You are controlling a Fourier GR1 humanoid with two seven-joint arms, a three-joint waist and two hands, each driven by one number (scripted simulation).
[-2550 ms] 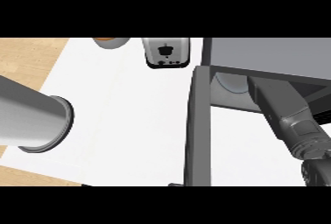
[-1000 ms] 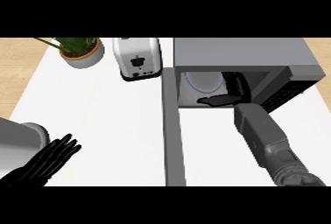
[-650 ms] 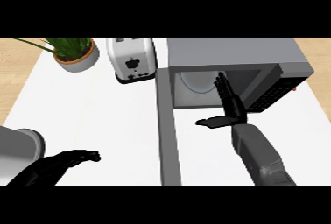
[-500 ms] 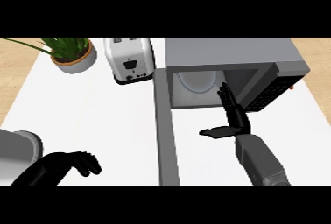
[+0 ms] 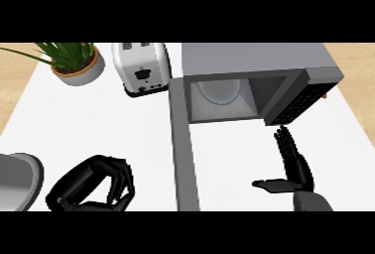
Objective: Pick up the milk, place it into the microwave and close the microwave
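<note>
A potted plant [image 5: 73, 62] stands just beside a silver toaster [image 5: 143, 69] on the white counter [image 5: 81, 124].

The counter [image 5: 88, 134] is plain white with tan wood grain [image 5: 15, 69] beyond it. The left hand [image 5: 92, 186] and right hand [image 5: 293, 166] are black, and the right forearm is grey. The microwave [image 5: 253, 57] is mid grey, with a darker grey door [image 5: 184, 163], a whitish turntable [image 5: 218, 92] and a black control panel [image 5: 296, 106] with an orange spot beside it. The toaster [image 5: 143, 67] is silver-white with black controls, and the plant [image 5: 70, 52] has green leaves in a light grey pot [image 5: 79, 74].
</note>
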